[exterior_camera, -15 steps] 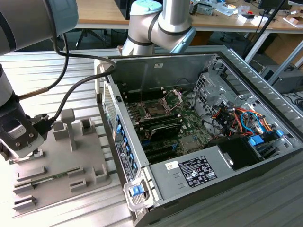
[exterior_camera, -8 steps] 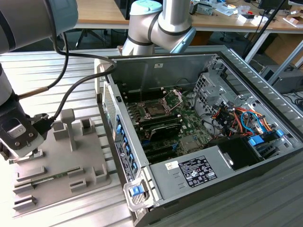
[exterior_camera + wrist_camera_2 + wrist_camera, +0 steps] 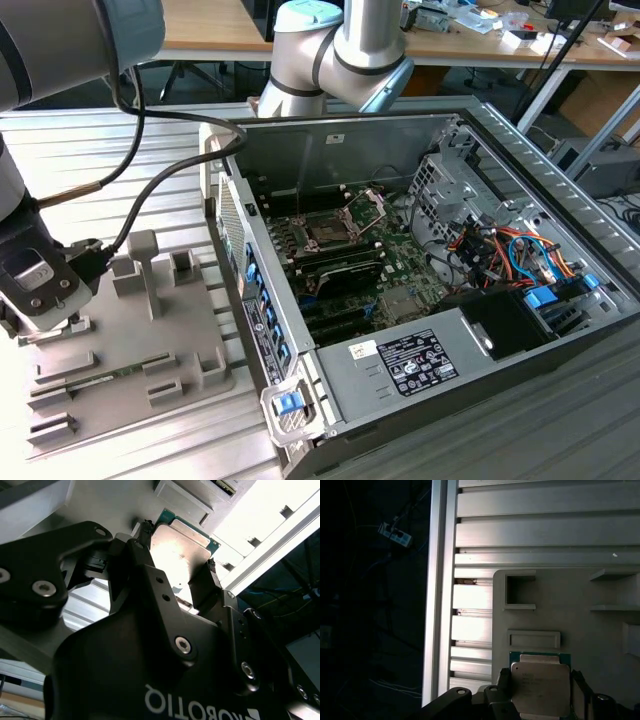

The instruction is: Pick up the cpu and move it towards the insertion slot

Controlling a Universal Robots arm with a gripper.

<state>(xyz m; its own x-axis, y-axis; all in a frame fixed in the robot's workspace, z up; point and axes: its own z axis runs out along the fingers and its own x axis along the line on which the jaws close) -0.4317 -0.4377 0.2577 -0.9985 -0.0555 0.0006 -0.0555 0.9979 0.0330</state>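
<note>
— Where is the cpu (image 3: 540,690)?
— At the grey tray (image 3: 600,645), close to the tray's edge that runs along the edge of the slatted metal surface (image 3: 470,600).
— What does it look like?
— It is a small flat square. The top is a pale silvery metal lid with stepped shoulders and clipped corners and faint print across it. A thin rim of green board shows around the lid. In the second wrist view light glares off the lid, so it looks nearly white.
— And the pincer (image 3: 176,550)?
— Right over the chip, at the end of the arm (image 3: 340,45), by the tray's edge at the exterior view's left. Its black fingers (image 3: 202,587) lie against two opposite edges of the cpu, one on each side, pinching it. I cannot tell whether the chip rests on the tray or hangs just above it.
— The slot (image 3: 333,230)?
— Inside the open case (image 3: 330,150), which lies just beside the tray toward the exterior view's right. It is a square socket with a dark centre on the green board, and its shiny frame is tipped up. It is well apart from the cpu, with the case's wall between them.
— Anything else on the tray?
— A long thin memory stick (image 3: 100,380) lies in a groove near the tray's edge closest to the exterior camera, and an upright grey post (image 3: 145,265) stands nearer the middle
</note>
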